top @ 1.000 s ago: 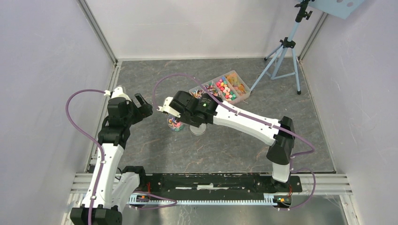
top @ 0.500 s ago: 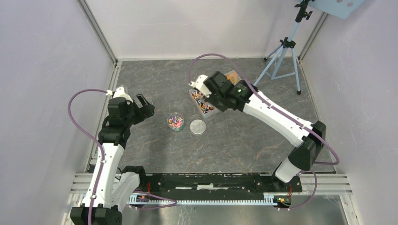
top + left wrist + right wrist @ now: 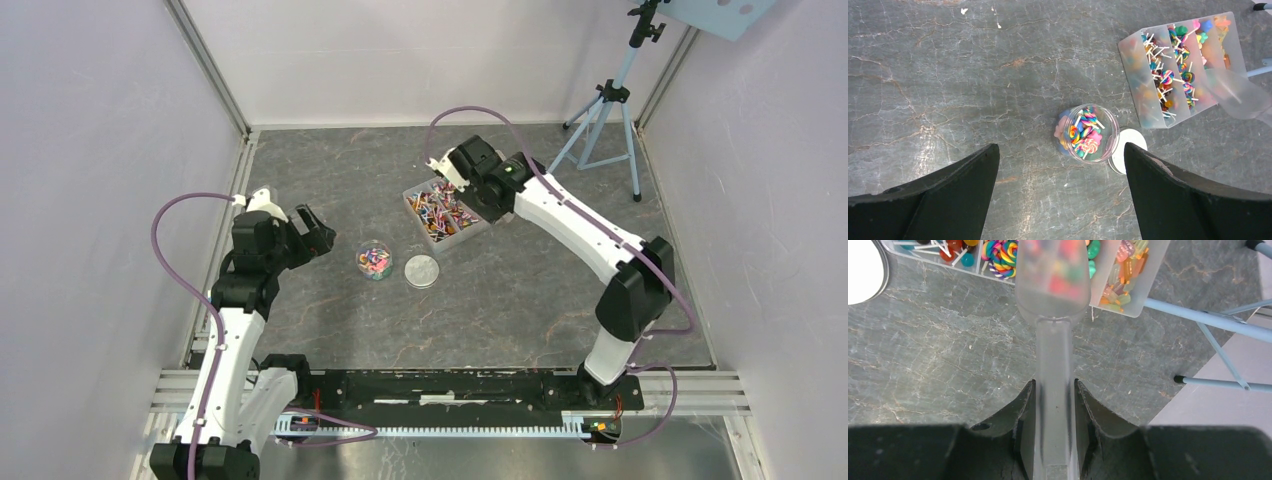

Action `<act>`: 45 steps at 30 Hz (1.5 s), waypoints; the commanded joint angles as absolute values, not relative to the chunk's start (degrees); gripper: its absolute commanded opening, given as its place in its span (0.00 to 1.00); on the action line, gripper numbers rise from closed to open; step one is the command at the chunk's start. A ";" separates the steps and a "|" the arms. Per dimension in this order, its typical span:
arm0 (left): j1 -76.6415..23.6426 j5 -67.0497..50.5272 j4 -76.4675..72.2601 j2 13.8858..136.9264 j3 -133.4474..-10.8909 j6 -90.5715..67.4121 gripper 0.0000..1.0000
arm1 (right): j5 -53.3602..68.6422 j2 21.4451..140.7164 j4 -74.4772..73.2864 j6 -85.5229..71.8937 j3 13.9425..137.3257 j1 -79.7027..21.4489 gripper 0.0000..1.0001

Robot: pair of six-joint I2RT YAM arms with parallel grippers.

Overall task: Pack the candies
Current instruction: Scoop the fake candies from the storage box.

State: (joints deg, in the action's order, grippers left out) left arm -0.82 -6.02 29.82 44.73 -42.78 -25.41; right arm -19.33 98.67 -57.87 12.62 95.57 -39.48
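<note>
Right arm, a second ago over the jar [image 3: 375,261], now swung far and right to the divided tray [image 3: 1135,75]. Its tool [image 3: 1054,390] stays clenched on the handle of a translucent scoop [image 3: 1053,295], bowl above the compartments. The left tool [image 3: 305,228] hangs released, left of the jar, unmoved. Candies [image 3: 1085,137] lie partly in the jar, mostly in the tray; the lid [image 3: 422,271] rests on the surface just right of the jar. Judged: one load delivered, another scoop beginning; whether the bowl is laden cannot be told.
</note>
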 commanded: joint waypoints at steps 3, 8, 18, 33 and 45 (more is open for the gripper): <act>-1.05 -6.72 27.14 44.11 -42.89 -21.71 1.00 | -18.78 101.52 -56.56 14.06 97.85 -38.61 0.00; -1.04 -6.77 27.16 44.12 -42.89 -21.71 1.00 | -17.40 104.47 -56.26 14.24 98.72 -38.28 0.00; -1.05 -6.52 27.29 44.08 -42.87 -21.47 1.00 | -16.44 109.63 -52.72 14.14 99.17 -38.30 0.00; -1.05 -7.51 26.96 44.65 -42.74 -22.85 0.98 | -11.54 100.09 -28.19 11.78 74.79 -35.86 0.00; -1.05 -7.70 26.78 44.93 -42.72 -22.94 0.97 | -10.03 100.02 -22.60 12.22 72.42 -34.72 0.00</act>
